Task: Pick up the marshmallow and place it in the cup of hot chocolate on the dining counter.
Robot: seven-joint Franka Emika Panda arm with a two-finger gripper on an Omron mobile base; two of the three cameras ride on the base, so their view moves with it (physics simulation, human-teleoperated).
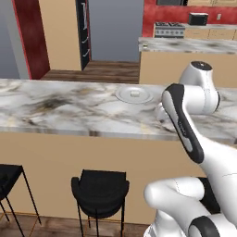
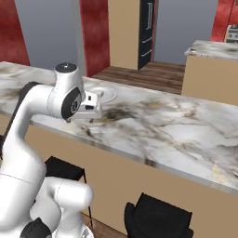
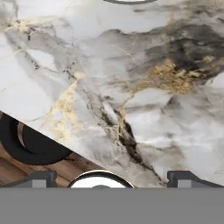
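The long white-grey marble dining counter (image 1: 69, 109) lies beneath the open, empty two-finger gripper (image 3: 112, 178). Ahead, a small white marshmallow (image 1: 135, 93) sits on a grey round plate (image 1: 124, 96); misjudged reach could nudge it.

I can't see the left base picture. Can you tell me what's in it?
A white robot arm reaches over a long marble dining counter, where a small white marshmallow sits on a grey plate. Black stools stand below.
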